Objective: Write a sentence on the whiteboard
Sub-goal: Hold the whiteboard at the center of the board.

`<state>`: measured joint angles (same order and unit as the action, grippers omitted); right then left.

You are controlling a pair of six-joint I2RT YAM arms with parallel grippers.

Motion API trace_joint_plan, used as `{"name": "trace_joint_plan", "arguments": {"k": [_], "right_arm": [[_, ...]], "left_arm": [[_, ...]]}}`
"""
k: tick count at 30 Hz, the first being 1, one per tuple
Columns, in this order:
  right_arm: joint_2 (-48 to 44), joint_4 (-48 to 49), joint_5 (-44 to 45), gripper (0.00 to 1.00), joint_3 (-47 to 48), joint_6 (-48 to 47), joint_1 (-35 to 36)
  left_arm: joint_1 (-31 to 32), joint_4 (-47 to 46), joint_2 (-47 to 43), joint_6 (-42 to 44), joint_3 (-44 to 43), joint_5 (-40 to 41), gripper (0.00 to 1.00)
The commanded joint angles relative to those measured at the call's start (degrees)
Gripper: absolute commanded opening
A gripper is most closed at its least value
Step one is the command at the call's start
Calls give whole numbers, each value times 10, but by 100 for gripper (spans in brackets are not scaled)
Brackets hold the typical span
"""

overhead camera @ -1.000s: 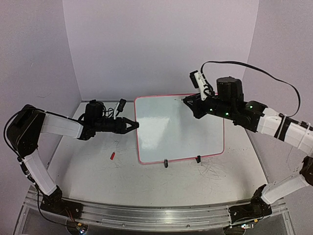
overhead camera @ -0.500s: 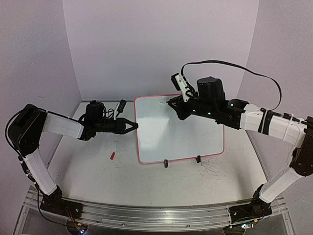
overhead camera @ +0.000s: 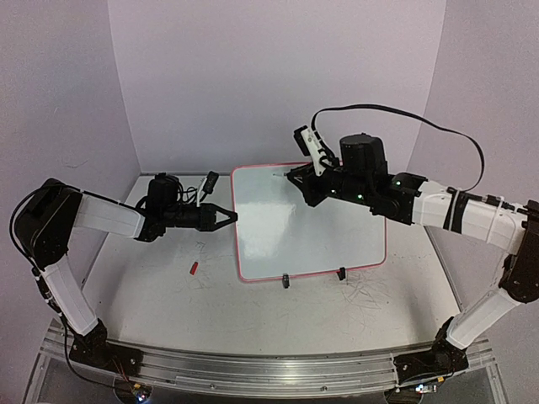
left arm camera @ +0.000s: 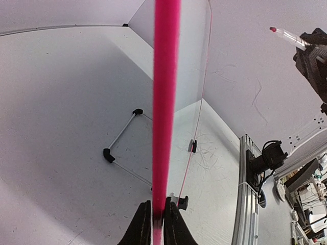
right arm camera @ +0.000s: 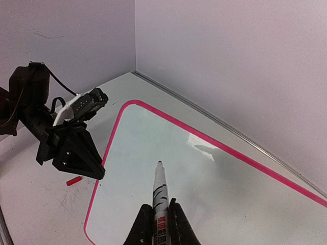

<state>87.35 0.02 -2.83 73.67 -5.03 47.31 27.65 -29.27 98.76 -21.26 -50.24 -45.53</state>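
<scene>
The whiteboard, glossy white with a thin red rim, stands tilted on two black clip feet at mid-table. My left gripper is shut on its left rim, which runs as a pink bar between the jaws. My right gripper is shut on a white marker and hovers at the board's upper left. The marker's tip points at the bare board face, well clear of it. The sentence is out of view: the face shows no lettering.
A small red cap lies on the table left of the board, also seen from the right wrist. Grey scribble marks cover the table at the front right. Walls close in behind and at both sides. An aluminium rail runs along the near edge.
My left gripper has stayed shut on the board's left rim. The right arm swung left with the marker, from the board's upper right to its upper left, then held.
</scene>
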Motion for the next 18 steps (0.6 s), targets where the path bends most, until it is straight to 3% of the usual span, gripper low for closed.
{"name": "trace_joint_plan", "arguments": {"k": [1, 12, 14, 18], "right_arm": [[-14, 22, 10, 0, -2, -8, 4], [9, 16, 6, 0, 12, -9, 27], [9, 16, 5, 0, 11, -9, 29], [12, 15, 0, 0, 10, -9, 35]], "left_arm": [[-4, -24, 3, 18, -2, 4, 7], [-4, -23, -4, 24, 8, 10, 2], [-4, -24, -5, 20, 8, 9, 8], [-1, -23, -8, 13, 15, 7, 30]]}}
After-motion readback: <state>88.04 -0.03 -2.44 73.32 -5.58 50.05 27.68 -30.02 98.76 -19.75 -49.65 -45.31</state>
